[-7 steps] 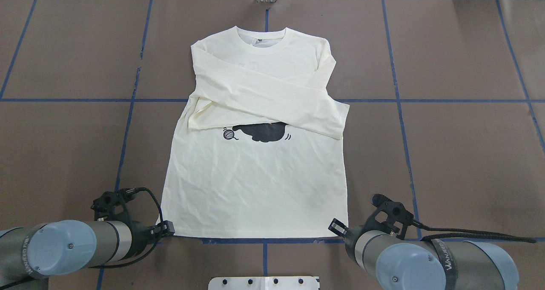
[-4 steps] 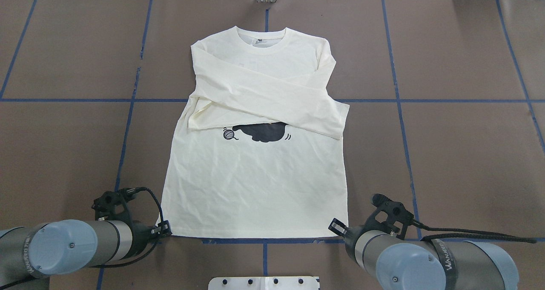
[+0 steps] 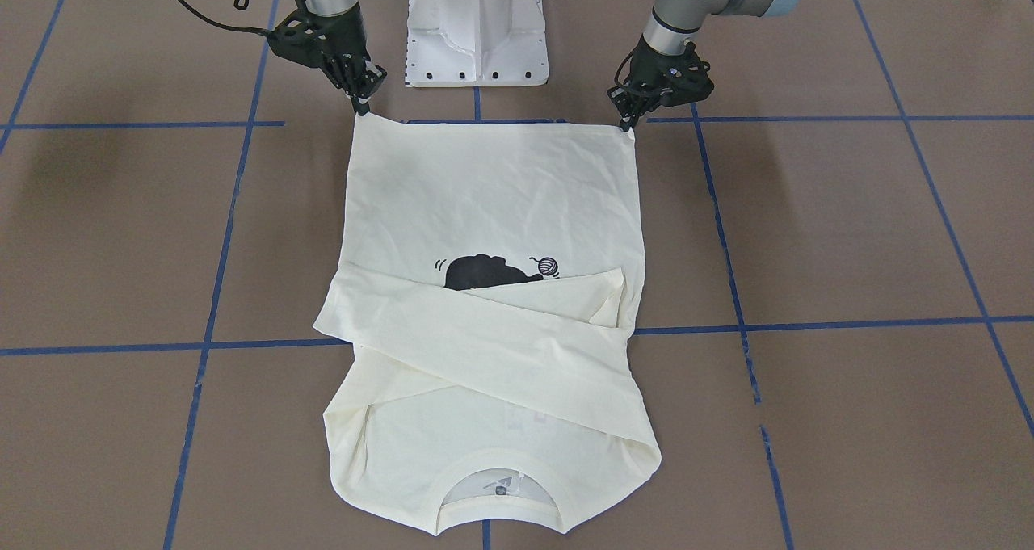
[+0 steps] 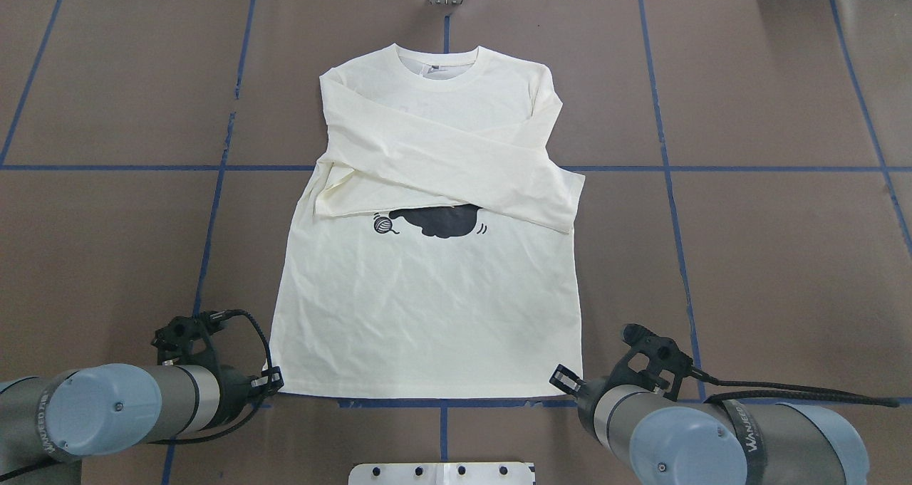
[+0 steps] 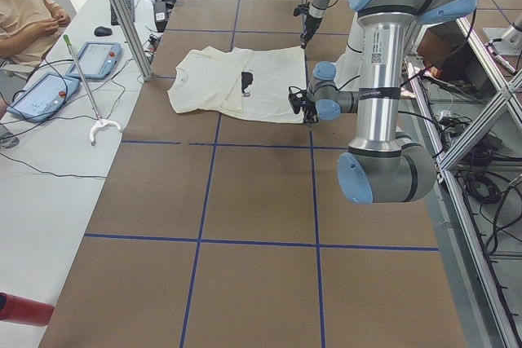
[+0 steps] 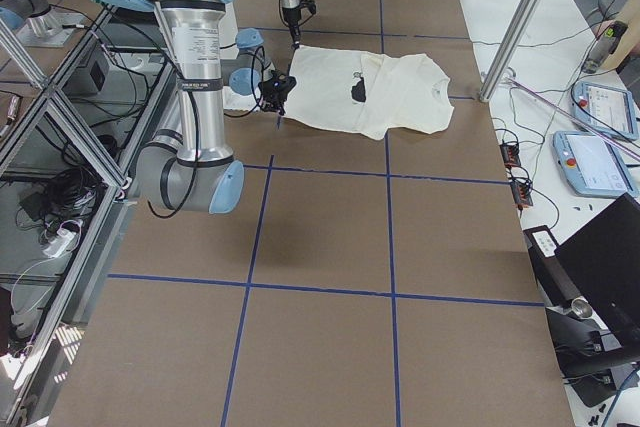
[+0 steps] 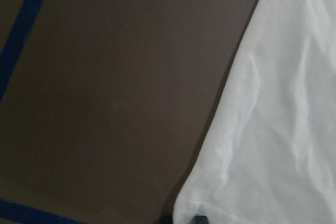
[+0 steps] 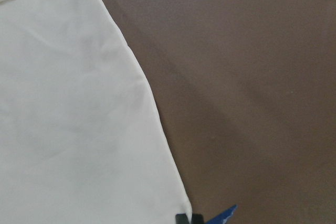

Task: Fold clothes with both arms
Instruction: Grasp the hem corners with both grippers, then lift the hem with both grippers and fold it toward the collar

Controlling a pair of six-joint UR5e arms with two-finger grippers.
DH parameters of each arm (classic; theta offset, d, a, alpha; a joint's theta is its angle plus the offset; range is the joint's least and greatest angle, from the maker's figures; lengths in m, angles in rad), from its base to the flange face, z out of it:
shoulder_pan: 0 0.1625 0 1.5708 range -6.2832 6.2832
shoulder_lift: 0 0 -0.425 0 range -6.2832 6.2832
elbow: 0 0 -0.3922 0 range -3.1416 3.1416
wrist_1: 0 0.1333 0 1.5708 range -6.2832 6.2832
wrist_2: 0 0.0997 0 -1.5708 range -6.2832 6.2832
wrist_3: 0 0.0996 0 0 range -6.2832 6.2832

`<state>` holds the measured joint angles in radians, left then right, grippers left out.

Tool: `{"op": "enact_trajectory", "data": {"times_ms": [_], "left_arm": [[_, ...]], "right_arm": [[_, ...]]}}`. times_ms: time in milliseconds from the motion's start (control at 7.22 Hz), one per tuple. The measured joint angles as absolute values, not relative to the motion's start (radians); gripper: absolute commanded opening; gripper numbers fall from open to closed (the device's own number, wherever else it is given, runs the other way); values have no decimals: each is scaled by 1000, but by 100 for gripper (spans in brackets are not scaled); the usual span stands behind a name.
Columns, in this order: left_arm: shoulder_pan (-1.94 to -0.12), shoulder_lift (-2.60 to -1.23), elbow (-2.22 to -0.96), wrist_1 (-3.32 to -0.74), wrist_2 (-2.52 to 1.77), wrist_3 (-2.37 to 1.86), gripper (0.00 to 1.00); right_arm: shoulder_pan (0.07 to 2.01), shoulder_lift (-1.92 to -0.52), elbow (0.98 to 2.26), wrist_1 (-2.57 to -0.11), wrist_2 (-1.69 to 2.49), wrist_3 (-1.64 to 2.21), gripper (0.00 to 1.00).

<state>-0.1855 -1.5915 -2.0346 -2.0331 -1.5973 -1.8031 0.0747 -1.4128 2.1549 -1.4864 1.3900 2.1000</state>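
Observation:
The cream long-sleeve T-shirt (image 4: pixel 427 307) lies flat on the table, neck at the far side and both sleeves folded across the chest. They cover the top of the black cat print (image 4: pixel 445 221). My left gripper (image 4: pixel 274 382) is at the shirt's near left hem corner, its fingertips closing on the corner (image 7: pixel 199 217). My right gripper (image 4: pixel 564 379) is at the near right hem corner, its fingertips together on the cloth edge (image 8: pixel 189 217). In the front-facing view the left gripper (image 3: pixel 628 126) and the right gripper (image 3: pixel 361 107) each touch a hem corner. The hem lies low on the table.
The brown table (image 4: pixel 748 257) carries blue tape lines. The white pedestal base (image 3: pixel 477 25) stands between the arms, just behind the hem. An operator (image 5: pixel 24 14) sits at the far side with tablets (image 5: pixel 45 95) on a white side table.
My left gripper has shifted slightly to the left at the hem corner. The right arm and the shirt have not visibly moved.

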Motion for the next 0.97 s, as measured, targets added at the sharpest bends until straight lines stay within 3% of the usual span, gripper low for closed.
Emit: {"op": "enact_trajectory", "data": {"times_ms": [554,970], "left_arm": [[-181,-1591,-2143,-1989,-1595,-1816,0],[-109,-1589,-2314,-1874,-1597,-1902,0]], "right_arm": [[58,-1504,2274,-1487,1394,2102,0],[-10,-1620,2415,-1492,1392,2112,0]]}}
